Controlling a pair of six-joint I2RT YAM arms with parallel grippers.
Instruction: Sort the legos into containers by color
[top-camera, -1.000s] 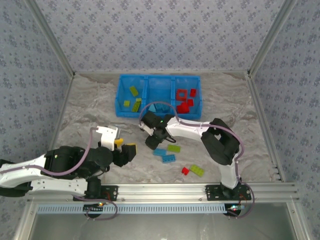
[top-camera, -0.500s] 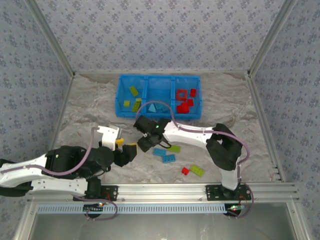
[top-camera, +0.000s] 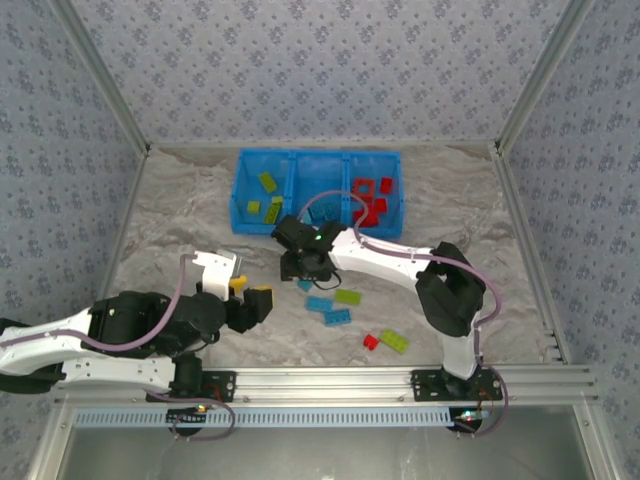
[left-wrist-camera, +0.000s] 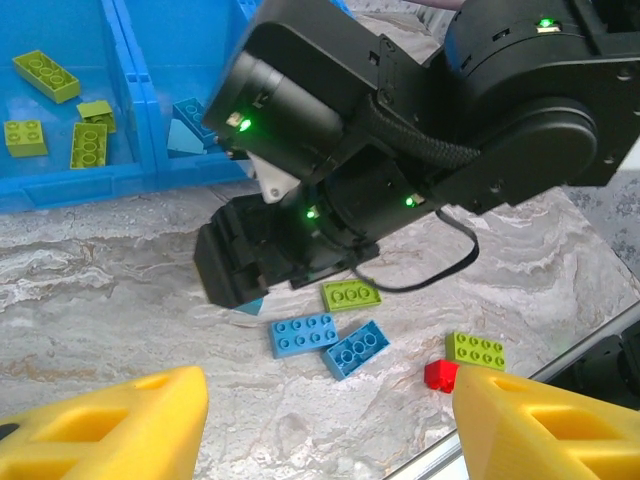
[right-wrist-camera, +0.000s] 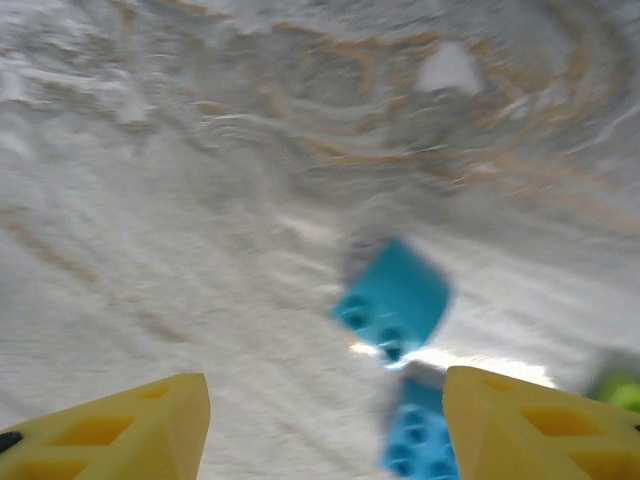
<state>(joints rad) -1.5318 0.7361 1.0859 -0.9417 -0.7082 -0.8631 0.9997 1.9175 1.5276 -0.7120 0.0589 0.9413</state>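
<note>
The blue bin (top-camera: 318, 225) stands at the back, with lime green legos (top-camera: 267, 182) in its left compartment, blue ones (left-wrist-camera: 190, 125) in the middle and red ones (top-camera: 368, 210) in the right. My right gripper (top-camera: 300, 268) hovers open just in front of the bin. A small blue lego (right-wrist-camera: 395, 298) lies tilted on the table ahead of its yellow fingers (right-wrist-camera: 110, 430), apart from them. More loose legos lie nearby: two blue (top-camera: 319, 303) (top-camera: 337, 317), two green (top-camera: 347, 297) (top-camera: 393, 341) and one red (top-camera: 370, 342). My left gripper (top-camera: 250, 297) is open and holds nothing.
The right arm's black wrist (left-wrist-camera: 330, 150) and cable loop over the bin's middle compartment. Metal frame posts (top-camera: 525, 95) and patterned walls close in the table. An aluminium rail (top-camera: 340, 380) runs along the near edge.
My right gripper rose a little and turned. A small blue lego now shows on the table just below it. The left arm has barely moved.
</note>
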